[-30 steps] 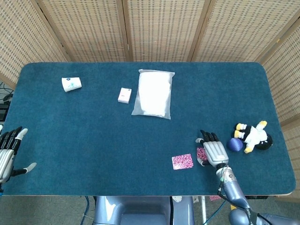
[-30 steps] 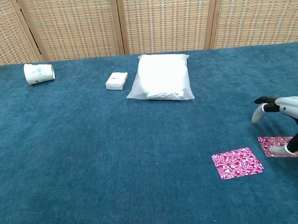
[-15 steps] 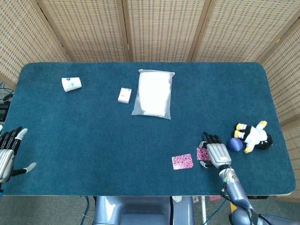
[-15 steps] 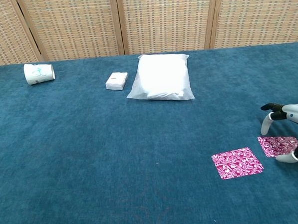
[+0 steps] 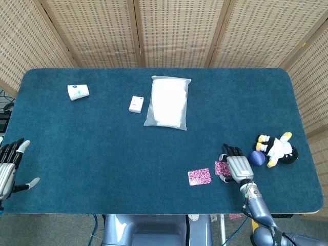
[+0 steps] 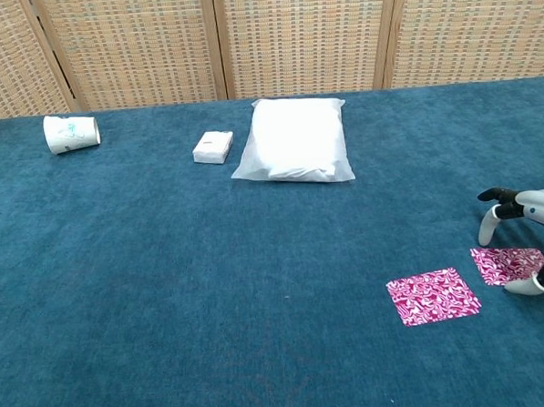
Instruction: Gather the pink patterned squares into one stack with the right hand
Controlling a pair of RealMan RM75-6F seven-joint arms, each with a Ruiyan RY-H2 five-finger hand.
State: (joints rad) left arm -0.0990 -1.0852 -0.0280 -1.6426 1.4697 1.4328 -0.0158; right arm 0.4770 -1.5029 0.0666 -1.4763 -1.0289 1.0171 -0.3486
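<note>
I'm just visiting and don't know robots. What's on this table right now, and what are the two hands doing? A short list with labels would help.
Surface: table with blue cloth
Pink squares: two, lying apart, not stacked; loose square, second square under the right hand
Right hand: right hand arched over the second square, fingertips down around it; whether it is pinched cannot be told
Left hand: left hand at the table's left edge, fingers spread, holding nothing
Other things: paper cup on its side, small white box, white plastic bag, plush toy, blue ball

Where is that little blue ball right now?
In the head view, the blue ball lies near the table's right end, against the stuffed toy, just right of the right hand.
</note>
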